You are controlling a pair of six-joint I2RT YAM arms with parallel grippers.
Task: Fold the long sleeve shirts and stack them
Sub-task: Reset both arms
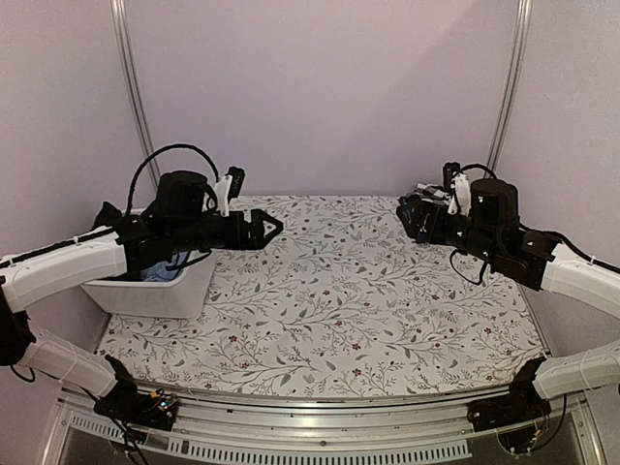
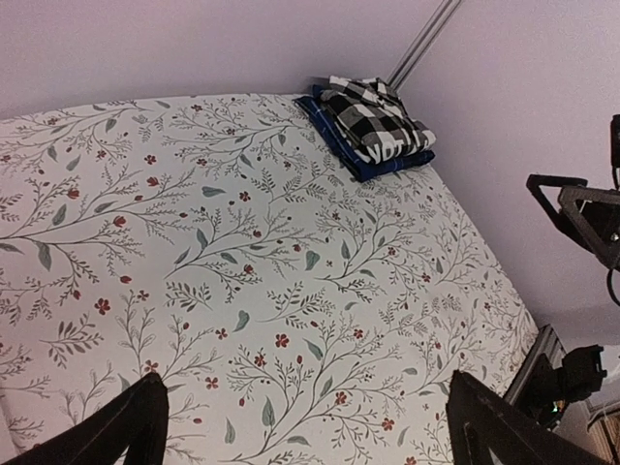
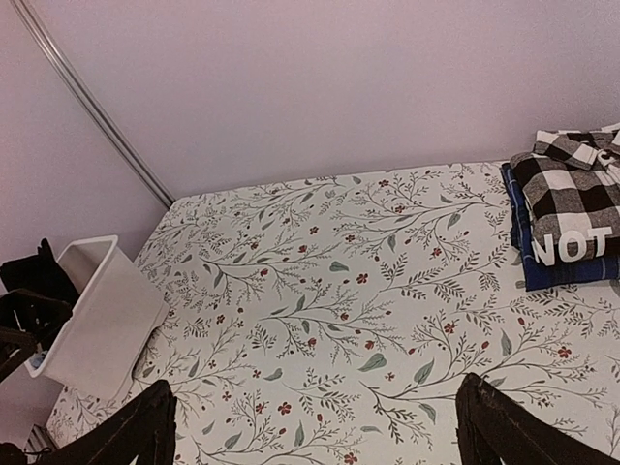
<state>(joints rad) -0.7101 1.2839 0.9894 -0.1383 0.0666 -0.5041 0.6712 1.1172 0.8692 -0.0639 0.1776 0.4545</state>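
At the far right corner of the worktop (image 1: 339, 310) lie the long sleeve shirts, folded into flat rectangles and stacked. The black-and-white buffalo check shirt (image 2: 380, 124) is on top and the navy plaid shirt (image 2: 376, 167) beneath it, its blue edge showing along the stack's near and side margins. Both are soft woven cloth. The check one has its collar at the far end and white block letters reading "NOT" across the near fold. A pale cloth printed with thin grey-green sprigs and small red flowers covers the worktop and lies smooth. A white plastic bin (image 1: 155, 291), rectangular with tapered walls, stands at the left side.

The left arm reaches over the bin with its wrist about level. The left claw (image 2: 305, 386) points rightward above the worktop, its dark fingers spread wide and holding nothing. The right arm comes in from the right side, its forearm angled inward toward the far corner. The right claw (image 3: 315, 383) hangs just beside the stack, facing left across the worktop, fingers likewise wide apart and empty.
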